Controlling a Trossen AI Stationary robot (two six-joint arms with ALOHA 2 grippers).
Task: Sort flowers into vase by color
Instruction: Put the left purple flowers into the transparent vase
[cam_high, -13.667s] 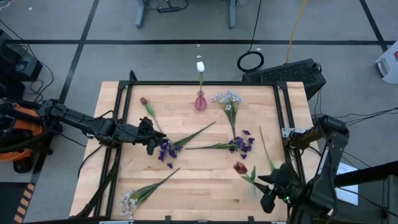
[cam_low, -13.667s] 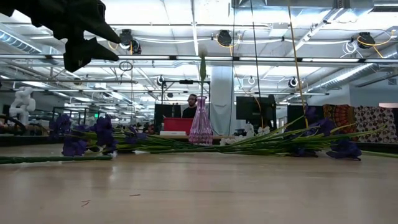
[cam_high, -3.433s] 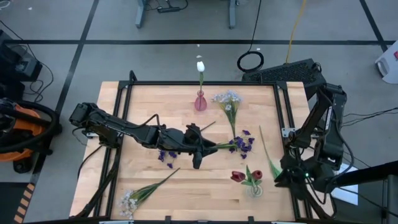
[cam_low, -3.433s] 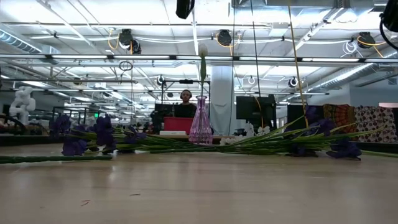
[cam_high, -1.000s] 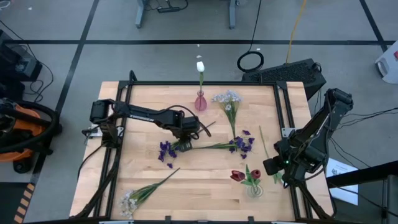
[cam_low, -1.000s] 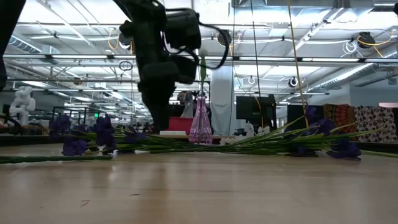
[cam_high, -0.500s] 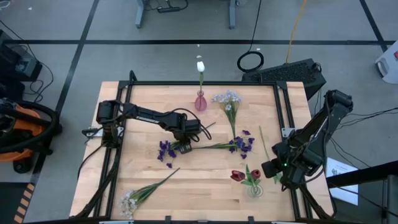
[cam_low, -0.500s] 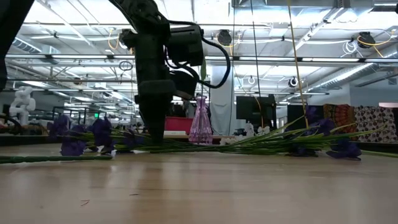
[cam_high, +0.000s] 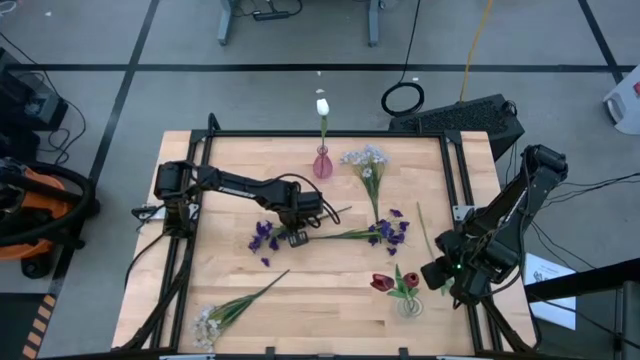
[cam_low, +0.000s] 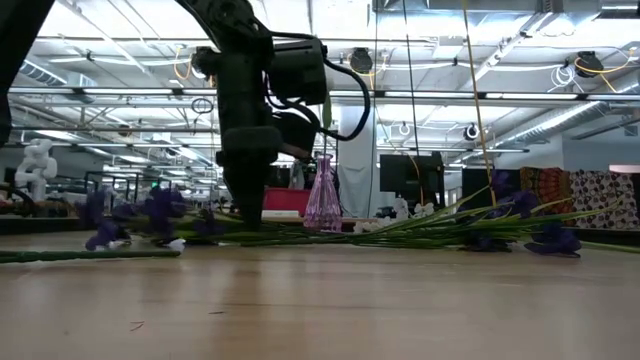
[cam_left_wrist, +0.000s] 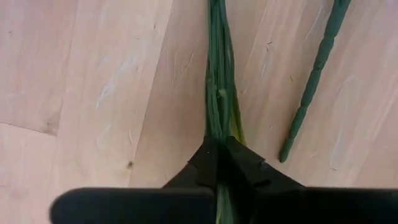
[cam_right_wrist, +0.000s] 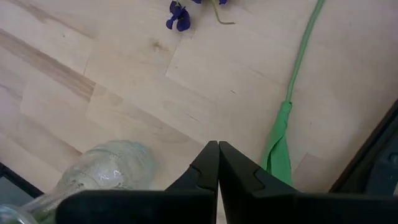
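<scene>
High view: partway done. Pink vase (cam_high: 322, 164) at the far middle of the worktop (cam_high: 230, 280) holds one white tulip (cam_high: 322, 107). Clear glass vase (cam_high: 407, 305) near the right front edge holds two dark red tulips (cam_high: 383, 284). No third container visible for the purple or tiny-white stems.

Still loose on the worktop: purple flower (cam_high: 263, 236) left of centre, second purple flower (cam_high: 390, 231) right of centre, white spray (cam_high: 366, 158) just right of the pink vase, another white spray (cam_high: 207, 324) at the front left corner, and a leafy green stem (cam_high: 427, 238) near the right edge. So white and red look started; purple and the sprays are left, as far as I can judge.

Left gripper (cam_high: 296, 238) is down at the worktop mid-table; left wrist view shows its fingers (cam_left_wrist: 239, 167) closed on the green stem of the left purple flower (cam_left_wrist: 219, 87), stem pinched between the tips. A separate stem (cam_left_wrist: 314, 74) lies just beside, untouched. Low view shows that arm (cam_low: 247, 130) standing over the stems.

Right gripper (cam_right_wrist: 217, 149) hangs near the right edge beside the glass vase (cam_right_wrist: 99, 168), fingers fully together, holding nothing; leafy stem (cam_right_wrist: 292, 106) lies on the wood ahead of it.
</scene>
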